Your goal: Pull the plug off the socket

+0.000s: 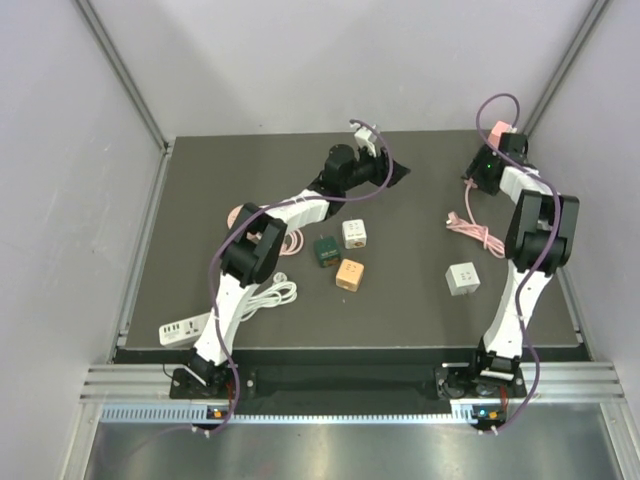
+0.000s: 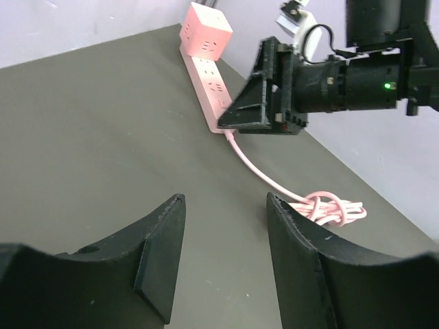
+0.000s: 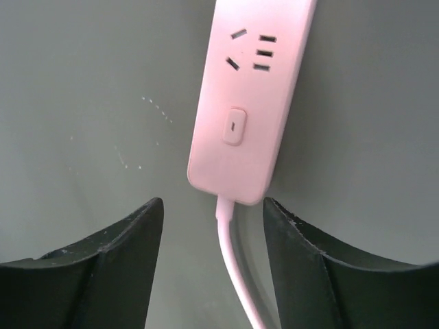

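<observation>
Plainly, dark matte table (image 1: 400, 320) bears pink socket strip (image 2: 209, 83); pale walls (image 1: 300, 60) around.

The socket strip (image 2: 209, 86) lies at the worktop's (image 1: 420, 320) far right, a cube plug (image 2: 204, 38) seated on its far end, its cord (image 1: 470, 228) trailing nearer. Three cubes (image 1: 349, 275) cluster mid-worktop, a fourth cube (image 1: 463, 278) to their right. A second strip (image 1: 183, 329) lies near-left, perhaps overhanging.

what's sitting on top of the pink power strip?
A pink cube plug sits on the pink power strip's far end; the remaining sockets look empty. Whatever lies under the cube is covered.
</observation>
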You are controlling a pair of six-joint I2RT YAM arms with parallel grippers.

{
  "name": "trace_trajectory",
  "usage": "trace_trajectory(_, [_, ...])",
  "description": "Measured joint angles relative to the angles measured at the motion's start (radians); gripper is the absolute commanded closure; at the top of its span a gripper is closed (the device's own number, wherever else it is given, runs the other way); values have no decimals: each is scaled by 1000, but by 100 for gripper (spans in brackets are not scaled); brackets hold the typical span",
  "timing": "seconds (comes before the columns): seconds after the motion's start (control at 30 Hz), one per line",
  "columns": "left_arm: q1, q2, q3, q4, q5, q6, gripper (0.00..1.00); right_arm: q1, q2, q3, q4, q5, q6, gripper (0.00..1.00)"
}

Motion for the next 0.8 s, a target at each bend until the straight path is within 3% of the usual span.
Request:
trace_trajectory(0.07, [2,27,18,13,14,-13,45,5,30,25,-2,-5,-2,44])
trace_trajectory(0.2, [0,60,23,43,46,-39,50,8,66,58,-26,4,-10,62])
trace_trajectory(0.33, [-4,92,23,94,71,-66,50,21,75,68,-34,16,-11,66])
trace_trajectory(0.6, [-7,115,23,123,64,-57,37,109,68,27,10,13,-16,93])
trace_trajectory(0.8, [-4,138,23,127,43,-47,36,155,-21,-131,91,-5,14,94])
